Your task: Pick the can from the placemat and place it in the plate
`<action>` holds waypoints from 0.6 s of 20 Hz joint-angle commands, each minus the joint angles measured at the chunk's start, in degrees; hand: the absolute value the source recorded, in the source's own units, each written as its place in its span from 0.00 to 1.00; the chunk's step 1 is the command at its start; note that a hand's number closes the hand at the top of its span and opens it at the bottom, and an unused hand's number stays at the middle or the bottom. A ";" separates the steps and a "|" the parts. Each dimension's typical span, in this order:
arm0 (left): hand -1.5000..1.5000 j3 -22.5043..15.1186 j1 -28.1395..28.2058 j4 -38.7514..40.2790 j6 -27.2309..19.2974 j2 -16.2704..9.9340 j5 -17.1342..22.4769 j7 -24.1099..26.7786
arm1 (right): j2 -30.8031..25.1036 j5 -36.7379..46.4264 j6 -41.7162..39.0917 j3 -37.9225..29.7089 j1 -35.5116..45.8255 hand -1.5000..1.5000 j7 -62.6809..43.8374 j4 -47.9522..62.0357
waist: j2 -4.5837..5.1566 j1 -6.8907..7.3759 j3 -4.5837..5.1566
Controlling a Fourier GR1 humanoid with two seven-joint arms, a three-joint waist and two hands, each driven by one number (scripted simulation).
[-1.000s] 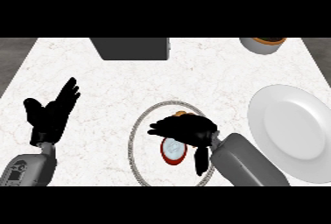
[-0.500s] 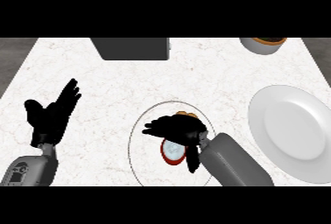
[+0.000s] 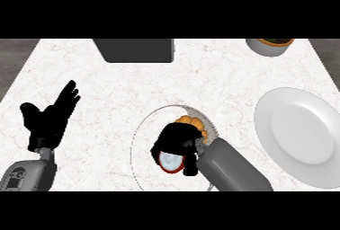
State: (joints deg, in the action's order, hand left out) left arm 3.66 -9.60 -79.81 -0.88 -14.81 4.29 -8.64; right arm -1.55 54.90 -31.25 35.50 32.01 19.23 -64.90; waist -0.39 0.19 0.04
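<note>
On the white marbled desk (image 3: 119, 90), the left robot hand (image 3: 48, 117) rests open, fingers up, near the left edge. At centre, the right robot hand (image 3: 176, 140) curls clamped on the red-rimmed, silver-topped can (image 3: 172, 161), over the round pale placemat (image 3: 143, 139). The large white round plate (image 3: 302, 134) lies well apart, at the right.

Nothing to read here: no lettering, label, brand, number or sign shows on the desk (image 3: 133, 85) or anything standing on it
</note>
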 commanded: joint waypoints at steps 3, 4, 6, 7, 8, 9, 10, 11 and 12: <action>0.50 -0.88 1.98 -4.44 0.16 1.51 -0.30 -3.01 | 1.13 1.51 1.39 0.51 -4.22 1.00 2.67 0.93 | 0.33 0.11 -0.05; 0.50 -0.19 0.00 1.95 0.01 1.76 -1.86 2.08 | -1.07 1.02 0.51 -1.08 -4.24 1.00 4.47 -1.09 | 0.39 -0.19 -0.04; 0.50 0.11 -2.31 -0.16 -0.46 1.45 -1.40 -2.83 | 0.57 1.56 2.94 1.03 -8.02 1.00 1.64 -3.93 | 0.34 -0.22 -0.05; 0.50 -0.58 -0.93 -1.49 -1.60 2.22 -1.53 -2.66 | 1.48 -0.82 5.31 -5.35 -5.23 1.00 -5.97 -0.82 | 0.33 -0.08 -0.06; 0.50 1.23 0.60 -1.55 -0.06 0.44 -0.04 -1.23 | 1.49 -1.91 8.06 -9.76 -7.44 1.00 -12.00 -0.98 | 0.15 -0.39 -0.06; 0.50 0.66 0.28 -0.65 -0.09 0.97 -0.46 -0.51 | 1.51 -1.38 11.19 -12.45 -8.71 1.00 -16.55 0.36 | 0.28 -1.36 -0.04; 0.50 0.93 1.16 -0.27 -0.86 1.21 -0.69 -0.61 | 1.53 -2.44 13.05 -17.44 -8.09 1.00 -20.61 0.27 | 0.25 -2.19 -0.03; 0.50 0.96 1.00 -1.10 -1.02 0.60 -1.00 -1.46 | 1.55 -2.57 16.39 -20.06 -9.14 1.00 -24.82 0.20 | -0.01 -2.75 -0.12; 0.50 1.43 1.77 -0.86 -1.57 1.05 -0.84 -0.58 | 1.55 -2.80 19.14 -23.47 -10.76 1.00 -28.32 0.30 | -0.07 -4.21 -0.06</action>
State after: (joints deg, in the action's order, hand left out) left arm 4.40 -9.15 -80.39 -1.68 -13.78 3.49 -9.65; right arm 0.03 52.55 -19.76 22.29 24.72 3.72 -66.38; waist -0.68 -1.56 -0.11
